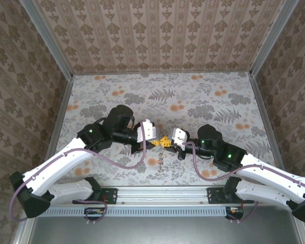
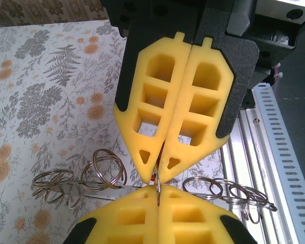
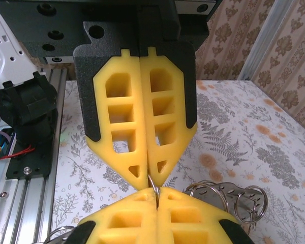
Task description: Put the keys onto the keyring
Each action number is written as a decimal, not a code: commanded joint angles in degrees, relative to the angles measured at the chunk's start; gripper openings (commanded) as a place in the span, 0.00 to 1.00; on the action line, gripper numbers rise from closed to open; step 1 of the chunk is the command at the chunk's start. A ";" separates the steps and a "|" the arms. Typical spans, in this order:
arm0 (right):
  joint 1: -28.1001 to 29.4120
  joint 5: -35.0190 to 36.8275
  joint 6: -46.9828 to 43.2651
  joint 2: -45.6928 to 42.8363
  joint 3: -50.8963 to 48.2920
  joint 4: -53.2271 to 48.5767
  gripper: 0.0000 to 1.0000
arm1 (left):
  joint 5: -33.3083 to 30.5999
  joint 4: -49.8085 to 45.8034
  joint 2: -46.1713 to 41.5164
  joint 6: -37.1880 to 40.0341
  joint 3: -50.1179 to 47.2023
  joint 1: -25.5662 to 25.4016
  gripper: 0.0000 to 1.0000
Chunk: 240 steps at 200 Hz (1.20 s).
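— Yellow plastic against yellow plastic: the left gripper and the right gripper meet tip to tip above the middle of the flowered table.

— Are they clenched or slack?

— Both clenched. Each pair of fingers is pressed flat together along its seam.

— On what?

— A thin strip of grey metal runs straight from one set of tips into the other, and both sets pinch it. I take it for the keyring seen edge-on, though so little of it shows that I can't be certain.

— And the shiny loops around it?

— Those are small split rings, silvery, several of them threaded through holes in a flat piece of metal. In the left wrist view they spread out to either side of the tips. From above they trail in a short row from the fingertips toward the metal rail at the near edge.

— Do they lie on the table or hang?

— They hang from the grip.
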 commanded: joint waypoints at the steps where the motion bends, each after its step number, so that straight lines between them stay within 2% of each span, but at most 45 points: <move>1: 0.72 0.00 -0.73 -0.41 2.53 1.33 0.00 | -0.05 3.45 -2.17 -1.05 -1.58 -0.25 0.00; 34: 0.72 -1.48 0.85 -1.02 1.29 2.41 0.13 | 4.44 12.14 -6.51 -4.84 -6.30 1.77 0.00; 47: 0.72 -3.04 1.02 -1.45 0.93 2.68 0.18 | 8.07 15.84 -7.54 -6.31 -8.12 2.74 0.00; 81: 0.72 -3.04 1.32 -2.16 0.74 2.78 0.22 | 11.30 20.83 -7.95 -7.93 -10.33 3.86 0.00; 128: 0.78 -3.25 2.13 -3.04 0.03 4.61 0.19 | 18.00 34.18 -10.97 -14.00 -15.89 6.20 0.00; 202: 0.66 -3.53 3.32 -4.57 -1.20 7.31 0.19 | 21.00 41.72 -12.46 -16.96 -18.41 6.79 0.00; 240: 0.54 -4.65 3.27 -3.83 -0.85 8.14 0.02 | 21.88 44.66 -11.30 -18.11 -18.88 6.71 0.00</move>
